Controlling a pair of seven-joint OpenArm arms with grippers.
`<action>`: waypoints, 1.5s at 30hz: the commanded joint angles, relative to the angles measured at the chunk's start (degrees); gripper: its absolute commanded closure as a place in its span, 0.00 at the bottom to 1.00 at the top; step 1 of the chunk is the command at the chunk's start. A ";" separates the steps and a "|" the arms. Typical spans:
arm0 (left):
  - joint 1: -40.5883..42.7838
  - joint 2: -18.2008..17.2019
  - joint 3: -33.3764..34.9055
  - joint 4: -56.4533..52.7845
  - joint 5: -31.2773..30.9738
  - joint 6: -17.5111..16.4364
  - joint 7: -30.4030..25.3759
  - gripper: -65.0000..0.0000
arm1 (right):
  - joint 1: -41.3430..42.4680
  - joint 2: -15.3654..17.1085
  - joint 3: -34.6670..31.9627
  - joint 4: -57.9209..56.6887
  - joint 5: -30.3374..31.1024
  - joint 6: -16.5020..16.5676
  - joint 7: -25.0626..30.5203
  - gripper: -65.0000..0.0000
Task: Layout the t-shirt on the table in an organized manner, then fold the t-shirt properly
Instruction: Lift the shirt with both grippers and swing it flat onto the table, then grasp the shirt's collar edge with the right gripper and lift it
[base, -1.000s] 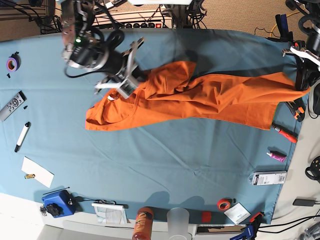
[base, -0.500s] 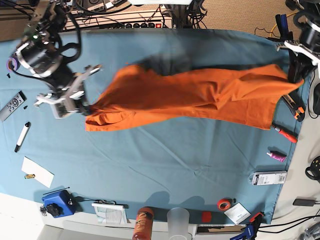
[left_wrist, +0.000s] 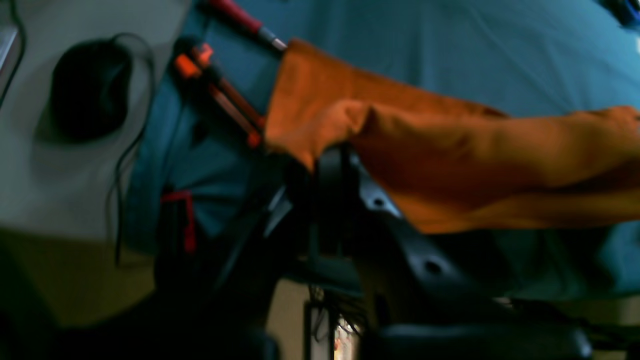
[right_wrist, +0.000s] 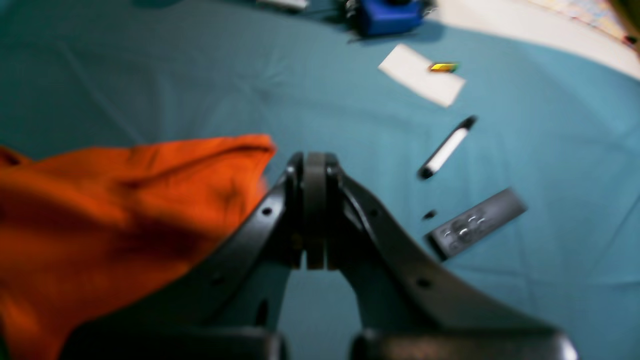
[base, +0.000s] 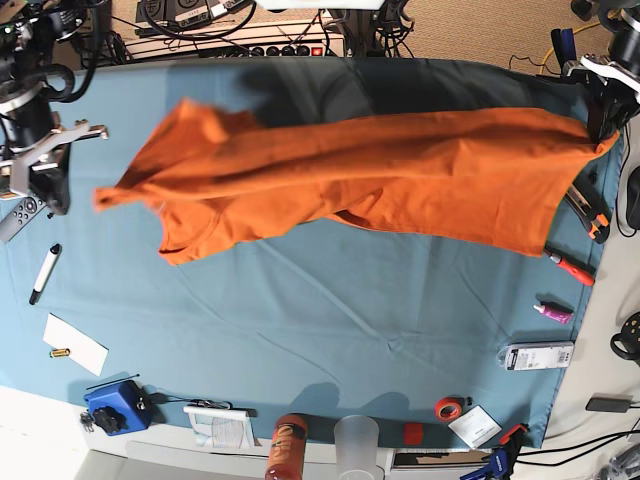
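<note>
The orange t-shirt (base: 400, 170) is stretched wide and lifted above the teal table (base: 350, 320). My left gripper (base: 598, 135) at the base view's right edge is shut on one end of the shirt. In the left wrist view the cloth (left_wrist: 450, 150) drapes over its closed tips (left_wrist: 332, 155). My right gripper (base: 55, 190) at the far left has its jaws pressed together (right_wrist: 314, 157). The shirt's corner (right_wrist: 125, 200) runs up to and behind its left finger.
A remote (base: 20, 212) and a marker (base: 45, 272) lie below the right gripper. A white paper (base: 75, 343), blue box (base: 115, 405), orange-capped bottle (base: 287, 445) and cup (base: 357, 445) line the near edge. A red-handled tool (base: 570, 268) and clamp (base: 590, 215) lie at the right.
My right gripper has swept fast to the left, pulling the shirt's end with it. The bunched shirt has opened out and risen off the table. The left gripper has held its place.
</note>
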 joint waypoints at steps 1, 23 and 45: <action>0.00 -0.83 -0.17 0.77 -2.91 -1.05 -1.68 1.00 | 1.14 0.87 0.48 0.83 0.85 0.24 1.95 1.00; -1.68 -1.27 -0.17 0.77 -1.57 -1.27 -2.08 1.00 | 3.37 0.83 -7.37 -0.07 -0.09 1.07 -4.70 1.00; -1.68 -1.25 -0.17 0.77 -1.57 -1.27 -2.10 1.00 | 1.27 10.69 -35.08 -23.41 -10.23 3.95 -9.14 0.66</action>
